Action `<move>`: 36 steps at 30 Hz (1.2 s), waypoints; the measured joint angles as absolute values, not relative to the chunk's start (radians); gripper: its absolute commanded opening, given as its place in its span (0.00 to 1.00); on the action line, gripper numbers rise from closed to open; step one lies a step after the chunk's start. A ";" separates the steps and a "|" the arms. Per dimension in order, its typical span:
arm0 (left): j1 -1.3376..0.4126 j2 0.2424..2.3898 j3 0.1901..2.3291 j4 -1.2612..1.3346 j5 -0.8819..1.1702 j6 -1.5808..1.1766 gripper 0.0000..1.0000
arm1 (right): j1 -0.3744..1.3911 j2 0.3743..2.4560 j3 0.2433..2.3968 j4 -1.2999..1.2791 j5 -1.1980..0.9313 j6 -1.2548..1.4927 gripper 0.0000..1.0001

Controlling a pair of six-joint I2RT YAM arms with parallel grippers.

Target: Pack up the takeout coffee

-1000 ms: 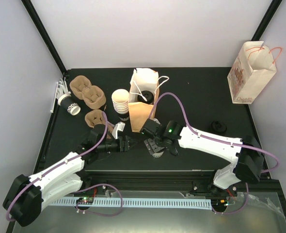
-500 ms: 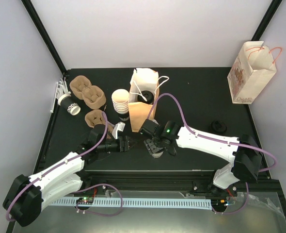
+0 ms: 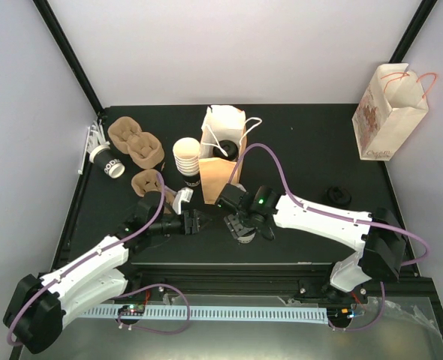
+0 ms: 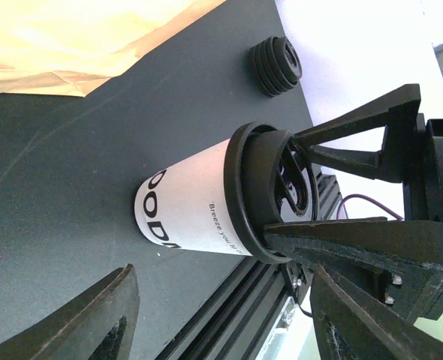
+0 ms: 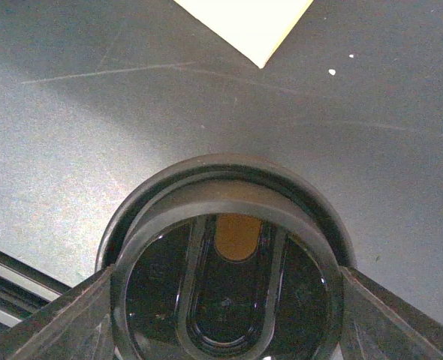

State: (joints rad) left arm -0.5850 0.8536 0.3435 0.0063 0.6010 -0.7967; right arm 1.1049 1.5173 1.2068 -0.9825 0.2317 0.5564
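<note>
Cup [image 4: 184,217]: standing upright on the table [image 3: 304,150], front centre, just in front of the brown bag [image 3: 220,176]. Its white wall with dark lettering is facing the left wrist camera.
Lid [image 5: 225,277]: black, sitting on the cup's mouth. The right wrist camera is looking straight down on it, and an oval recess is showing across its middle.
Right gripper [image 3: 240,227]: pointing down over the cup. Its fingers [image 4: 357,240] are bearing on opposite sides of the lid's rim, pinching it.
Left gripper [image 3: 203,220]: lying low just left of the cup, apart from it and pointing toward it. Its jaws are standing spread with nothing between them.
Brown bag: standing open with white handles, and a black lid is showing inside its mouth. One corner is reaching into the top of the right wrist view.
Cup stack [image 3: 186,156]: white cups nested upright, standing just left of the brown bag.
Lying cup [image 3: 109,163]: resting on its side at the table's left edge, with its dark band showing.
Carriers [image 3: 135,142]: brown pulp, sitting beside the lying cup. A further piece [image 3: 148,182] is lying nearer the left arm.
Spare lids [image 3: 338,196]: a small black stack sitting on the right of the table, well apart from the cup.
Printed bag [image 3: 387,112]: white with red handles, standing at the far right corner.
</note>
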 measured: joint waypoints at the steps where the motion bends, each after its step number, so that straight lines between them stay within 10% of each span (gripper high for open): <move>1: -0.585 0.850 0.346 0.003 0.598 -0.794 0.65 | 1.105 1.517 1.211 -0.987 0.234 0.556 0.68; 36: -0.540 0.657 0.719 -0.495 0.207 -0.563 0.82 | 1.105 1.430 1.306 -1.011 0.216 0.466 0.67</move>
